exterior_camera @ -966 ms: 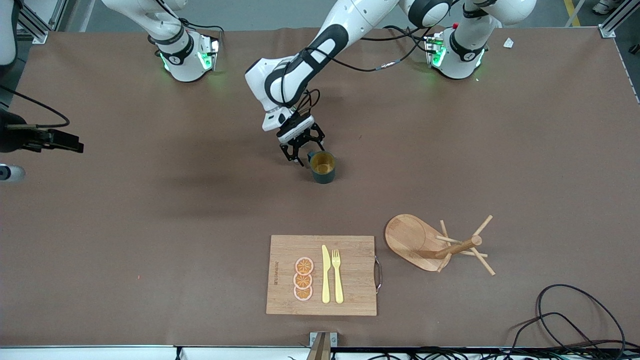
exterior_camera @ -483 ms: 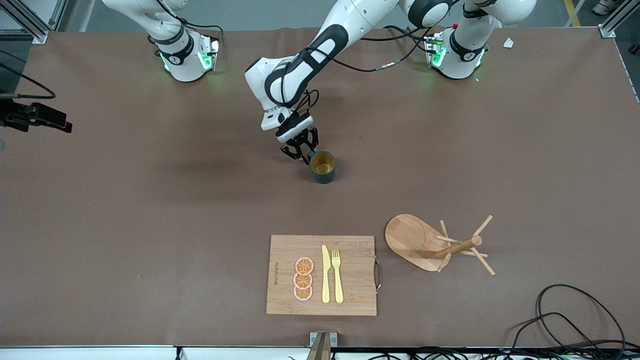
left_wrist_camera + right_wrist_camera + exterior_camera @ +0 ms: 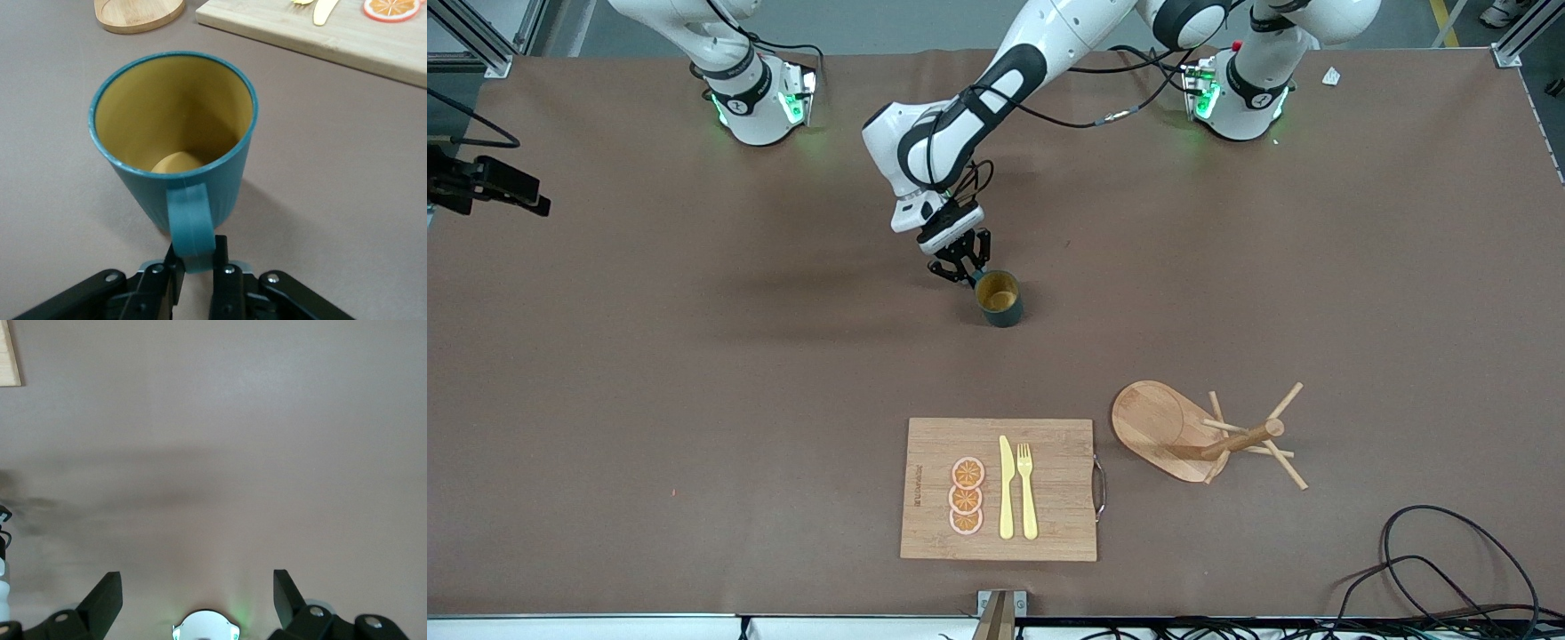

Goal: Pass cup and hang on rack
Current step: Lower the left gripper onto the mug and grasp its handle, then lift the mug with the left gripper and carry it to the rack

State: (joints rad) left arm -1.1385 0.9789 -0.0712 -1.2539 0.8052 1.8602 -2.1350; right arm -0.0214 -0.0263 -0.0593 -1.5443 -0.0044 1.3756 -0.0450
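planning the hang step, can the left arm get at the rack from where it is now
Probably yes: the left claw is shut on the cup handle, and only bare table lies between it and the rack.

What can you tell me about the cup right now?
The cup is a teal-green mug, smooth outside, mustard-yellow inside and empty. It stands upright on the brown table, farther from the front camera than the cutting board. The left claw is shut on its small loop handle.
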